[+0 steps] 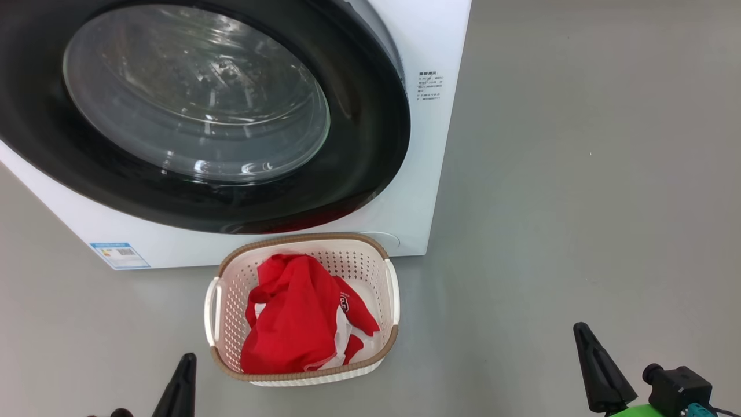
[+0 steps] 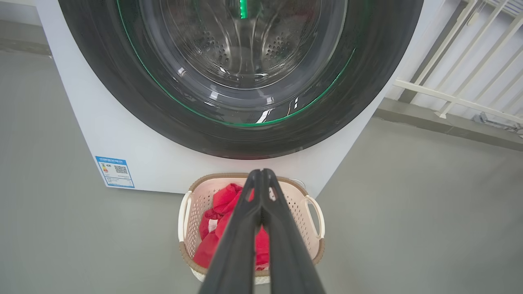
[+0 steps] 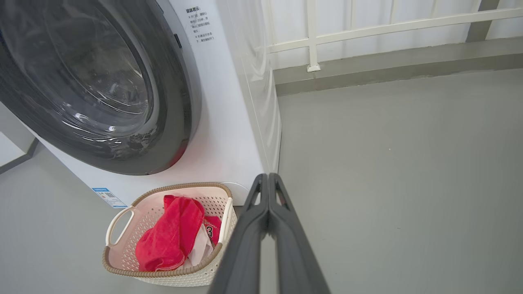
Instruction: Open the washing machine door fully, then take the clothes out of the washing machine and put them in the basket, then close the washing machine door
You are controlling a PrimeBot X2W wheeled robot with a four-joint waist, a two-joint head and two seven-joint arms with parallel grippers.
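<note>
Cut off first: the top of the washing machine [image 1: 440, 35] and much of the washing machine door [image 1: 370, 145] run out of frame in every view. The door sits flat against the machine front. Glare on the glass means the drum [image 2: 241, 45] shows only as faint perforated steel in the left wrist view (nothing inside can be made out). In the head view the left gripper [image 1: 184, 373] is just one dark tip at the btm edge. The right gripper [image 1: 596, 370] is one finger next to a black-and-green unit. The wrist views show more: both pairs of fingers are pressed together tip to tip w/ nothing between them.

The clothes [image 1: 295, 313] lie in the basket [image 1: 359, 263], red piled over a bit of white. The basket stands on the floor [image 1: 579, 202] just in front of the machine, below the door.

The floor is smooth grey. A white railing [image 3: 312, 36] runs along a grey kerb [image 3: 388, 61] behind the machine.

A blue label [image 1: 120, 255] at the front's lower corner has a QR code, but its text is too small to read. The printed text [image 1: 429, 86] higher up is illegible too. The white print [image 3: 209, 232] on the red looks like a 3.
</note>
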